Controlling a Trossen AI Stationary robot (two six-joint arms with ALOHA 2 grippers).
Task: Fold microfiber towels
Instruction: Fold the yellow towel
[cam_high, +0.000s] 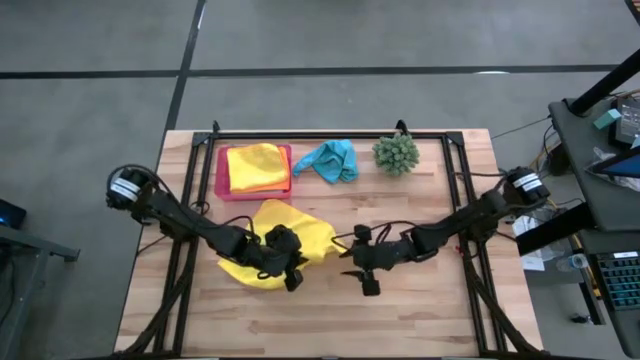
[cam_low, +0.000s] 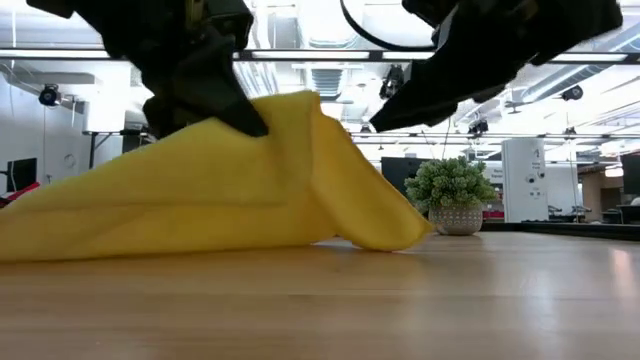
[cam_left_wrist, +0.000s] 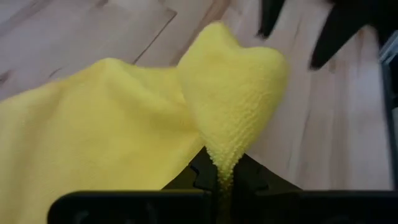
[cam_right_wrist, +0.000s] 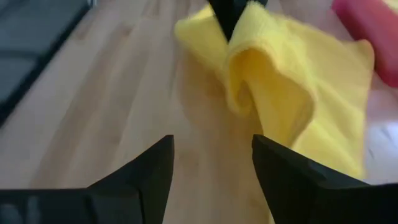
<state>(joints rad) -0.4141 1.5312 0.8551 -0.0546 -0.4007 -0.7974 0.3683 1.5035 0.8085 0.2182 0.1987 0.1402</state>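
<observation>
- The left claw (cam_high: 290, 272) was closed on a pinch of the yellow towel (cam_high: 300, 232), holding that corner raised off the worktop (cam_high: 420, 310); the rest of the cloth lay spread behind and beside the claw.
- The right claw (cam_high: 366, 272) stood just beside the same towel with its fingers (cam_right_wrist: 142, 171) apart and nothing between them.
- Judged state of this towel: fold in progress, not finished; the cloth was bunched and uneven.
- A yellow and an orange towel (cam_high: 258, 167) lay stacked in the pink tray (cam_high: 221, 178), beyond the left claw; these appeared folded.
- A blue towel (cam_high: 331, 160) lay crumpled on the worktop beyond both claws, next to the tray; judged unfolded.
- A small green plant (cam_high: 396, 152) stood beyond the right claw, well apart from it.
- No green towel could be made out.
- Remaining, by judgement: finish the yellow towel, then the blue one.
</observation>
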